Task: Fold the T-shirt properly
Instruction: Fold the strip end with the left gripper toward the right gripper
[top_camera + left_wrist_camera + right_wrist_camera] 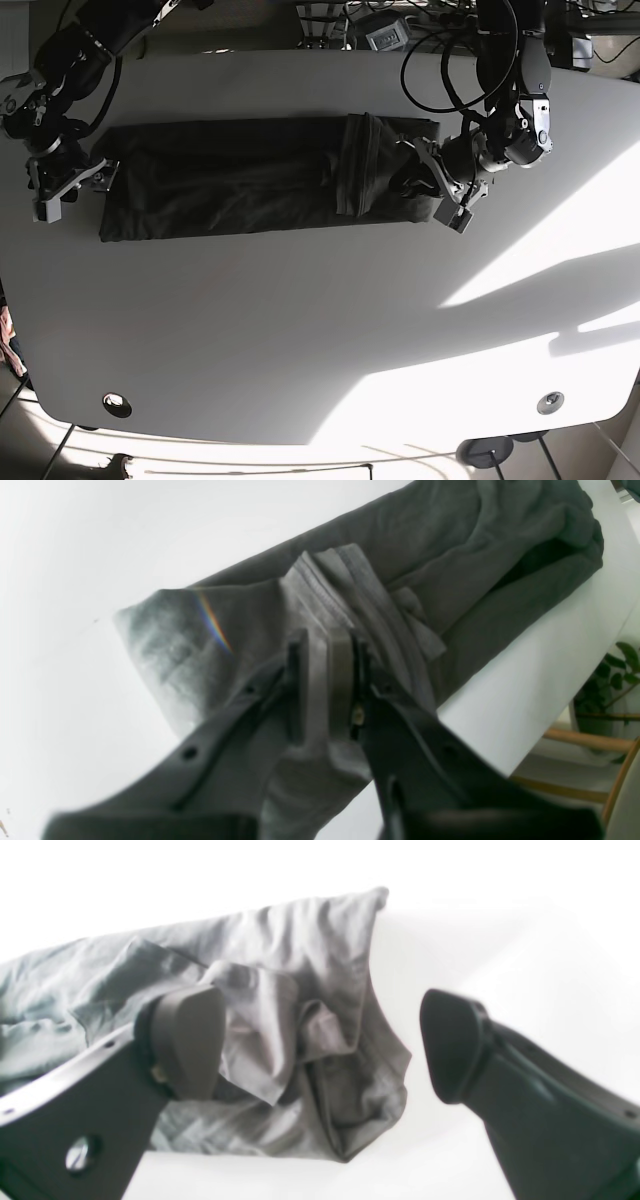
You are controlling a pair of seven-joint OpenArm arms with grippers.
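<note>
The dark grey T-shirt (pixel 230 180) lies as a long band across the white table (pixel 300 330). Near its right end a flap is doubled over. My left gripper (pixel 437 187) sits at that right end. In the left wrist view the left gripper (pixel 327 680) is nearly shut above a fold of the T-shirt (pixel 450 555), holding nothing, with a stitched hem running up beyond the pads. My right gripper (pixel 75 188) is at the shirt's left end. In the right wrist view the right gripper (pixel 320 1045) stands wide open over the crumpled end of the T-shirt (pixel 310 955), holding nothing.
Cables and equipment (pixel 390 30) crowd the table's far edge. The table edge (pixel 505 715) runs close to the left gripper, with a potted plant (pixel 607 680) and a wooden chair (pixel 585 740) beyond it. Two round holes (pixel 117 404) mark the table's near corners.
</note>
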